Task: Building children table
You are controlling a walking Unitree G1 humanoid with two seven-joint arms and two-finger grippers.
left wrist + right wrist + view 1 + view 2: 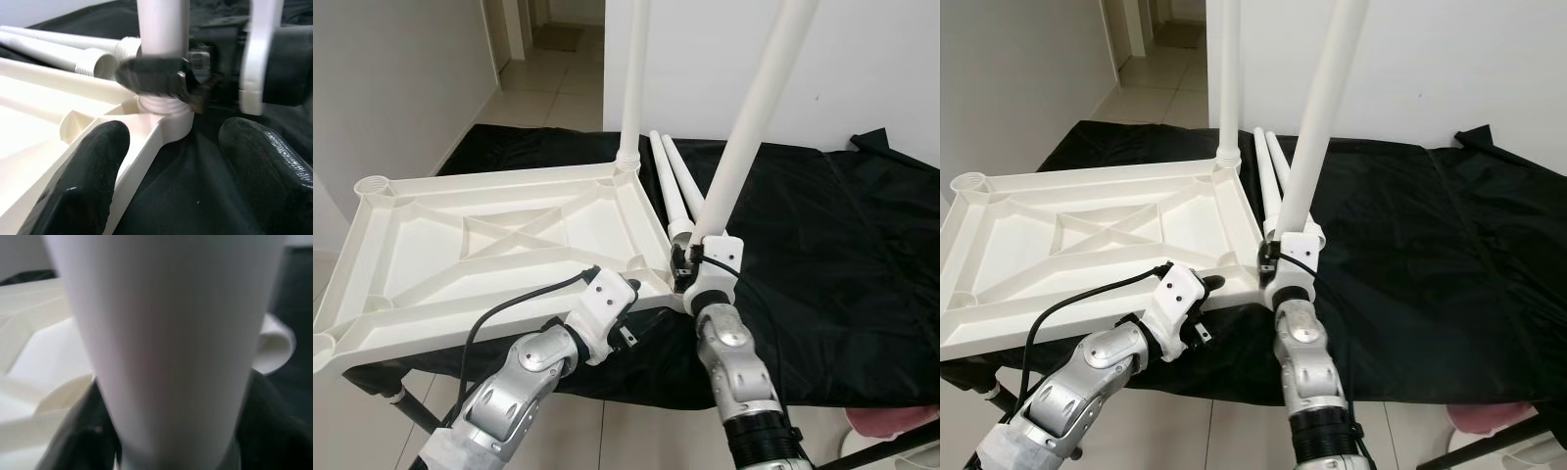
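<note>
Before us stands a table (pixel 862 323) draped in a black cloth (pixel 842 255) that hangs over its near edge in folds. Behind it we see a plain white wall (pixel 871 69), evenly lit, with a small dark speck on it. To the left a second white wall (pixel 391 88) runs back toward a doorway (pixel 553 29), where pale floor tiles (pixel 543 83) lead into a corridor. Low at the right corner we make out something pink (pixel 891 423), perhaps cloth, lying on the floor.
</note>
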